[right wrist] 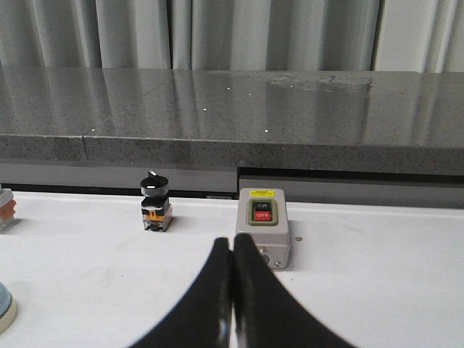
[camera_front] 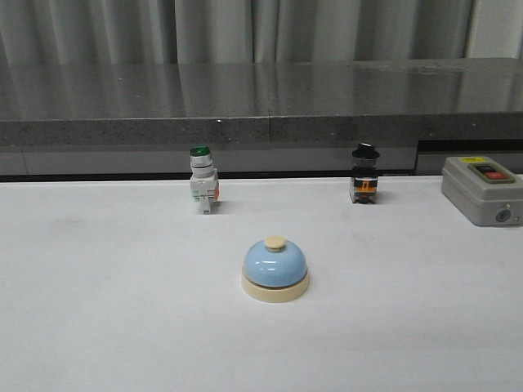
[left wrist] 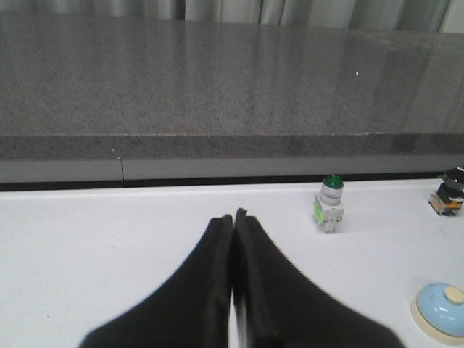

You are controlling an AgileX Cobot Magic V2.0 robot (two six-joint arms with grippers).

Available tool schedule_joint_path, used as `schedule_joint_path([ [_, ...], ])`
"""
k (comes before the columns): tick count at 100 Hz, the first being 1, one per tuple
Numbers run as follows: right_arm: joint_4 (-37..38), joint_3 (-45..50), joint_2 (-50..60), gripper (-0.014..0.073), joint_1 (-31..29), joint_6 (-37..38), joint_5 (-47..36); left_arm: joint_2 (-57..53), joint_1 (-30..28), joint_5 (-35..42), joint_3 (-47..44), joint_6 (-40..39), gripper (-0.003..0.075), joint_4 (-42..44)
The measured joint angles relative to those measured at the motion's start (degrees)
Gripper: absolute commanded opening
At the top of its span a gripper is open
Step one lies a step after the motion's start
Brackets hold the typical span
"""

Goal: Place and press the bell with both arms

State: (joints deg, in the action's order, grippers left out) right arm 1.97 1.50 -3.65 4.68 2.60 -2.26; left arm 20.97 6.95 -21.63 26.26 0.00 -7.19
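The bell [camera_front: 275,267] sits upright, knob pointing straight up.

One small light-blue domed desk bell [camera_front: 275,266]. One green-capped white push-button [camera_front: 203,181]. One black-capped switch [camera_front: 364,174]. One grey two-button control box [camera_front: 482,189]. Two black two-finger grippers: left [left wrist: 233,218], right [right wrist: 231,243].

The bell [camera_front: 275,269] sits upright on the white desk [camera_front: 114,310], light-blue dome on a cream base, cream knob on top, nothing touching it. Behind it to the left stands the green-capped push-button [camera_front: 203,180], and back to the right the black-capped switch [camera_front: 364,175], both well apart from the bell, near the desk's far edge. At the right edge rests a grey control box [camera_front: 482,189] with buttons on top. A dark stone ledge [camera_front: 261,102] runs across behind, grey curtains [camera_front: 245,28] above it.
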Motion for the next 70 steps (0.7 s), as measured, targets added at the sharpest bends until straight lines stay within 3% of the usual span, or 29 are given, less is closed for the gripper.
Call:
schedule_joint_path([
  [22,0.0,0.0,0.0,-0.0060,0.0,0.0,0.0,-2.3,0.0,9.7,-7.1,0.0,-0.0020,4.3],
  [70,0.0,0.0,0.0,-0.0060,0.0,0.0,0.0,-19.7,-2.1,14.9,-26.3,-0.3,-0.0020,7.2],
])
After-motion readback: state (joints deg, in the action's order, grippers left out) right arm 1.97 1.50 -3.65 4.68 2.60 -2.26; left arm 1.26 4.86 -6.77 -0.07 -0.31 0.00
